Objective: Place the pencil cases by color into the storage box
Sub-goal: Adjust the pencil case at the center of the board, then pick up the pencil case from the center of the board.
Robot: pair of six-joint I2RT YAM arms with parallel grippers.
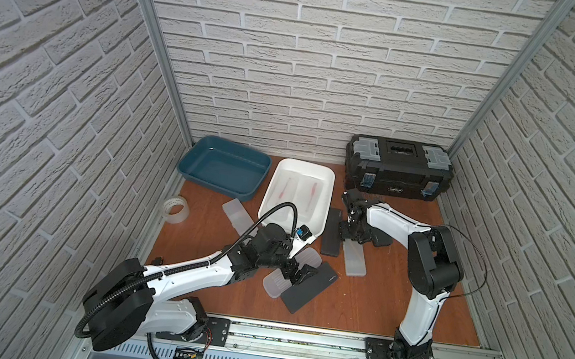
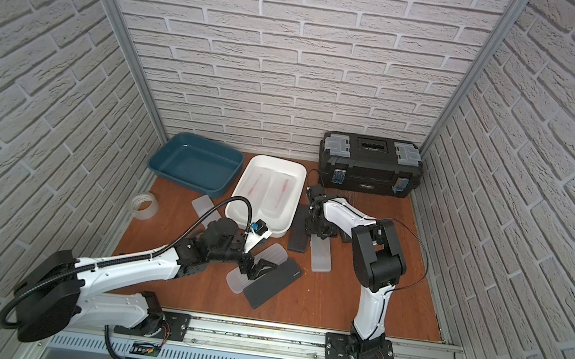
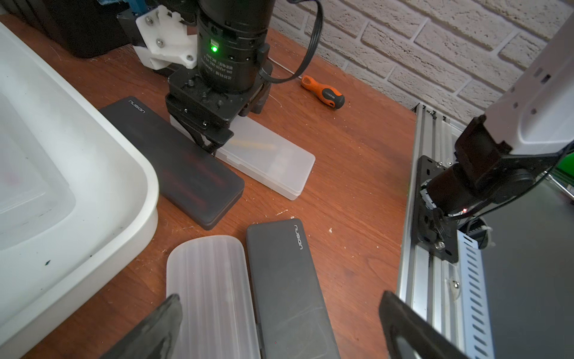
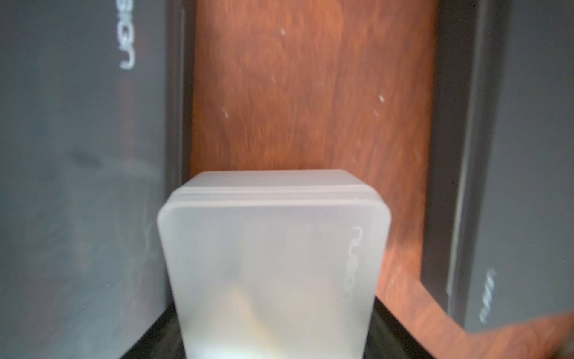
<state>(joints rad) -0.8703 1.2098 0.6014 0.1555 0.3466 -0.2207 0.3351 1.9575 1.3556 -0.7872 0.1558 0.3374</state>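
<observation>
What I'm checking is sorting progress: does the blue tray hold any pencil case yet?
No, the blue tray shows only its bare floor in both top views.

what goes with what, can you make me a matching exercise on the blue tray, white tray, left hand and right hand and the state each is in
Things:
1. blue tray
2. white tray
3. left hand
4. right hand

States:
a. shut on a frosted case
b. empty
c. open, holding nothing
d. holds two frosted cases

Pairs: 1-b, 2-d, 3-c, 4-a
</observation>
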